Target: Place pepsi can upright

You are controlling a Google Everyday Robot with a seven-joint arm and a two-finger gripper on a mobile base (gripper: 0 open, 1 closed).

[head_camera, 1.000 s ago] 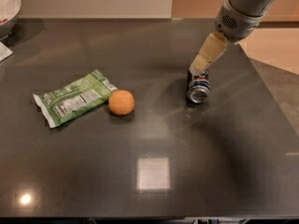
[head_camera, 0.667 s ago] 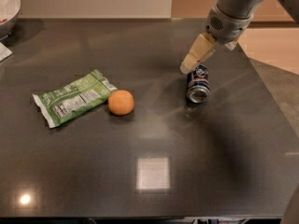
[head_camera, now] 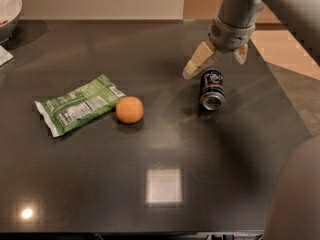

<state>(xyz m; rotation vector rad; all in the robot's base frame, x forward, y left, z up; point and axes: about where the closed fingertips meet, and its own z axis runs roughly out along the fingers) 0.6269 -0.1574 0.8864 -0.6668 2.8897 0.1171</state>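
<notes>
So the pepsi can is lying on its side on the right half of the dark worktop, with one silver end facing the camera and the other end pointing away toward the arm. It's not upright yet, so the whole job is ahead.

My guess on handling: a thin aluminium can is light if it's empty, smooth and round, so it'll roll sideways the moment something nudges it off-centre. Squeeze too hard and the wall dents. I'd take it across the middle of the blue body, one finger on each long side, then tip it up onto a silver end. Grabbing near an end looks like a good way to have it squirt out.

The gripper hangs right at the far end of the can, its jaws spread wide apart with nothing between them. One finger sits off to the can's left, the other behind on the right. I can't tell whether either one touches the can.

Nothing crowds it. An orange sits well off to the left, touching or nearly touching a green snack bag. A bowl is way off in the far left corner. There's plenty of bare worktop around the can to stand it on.
</notes>
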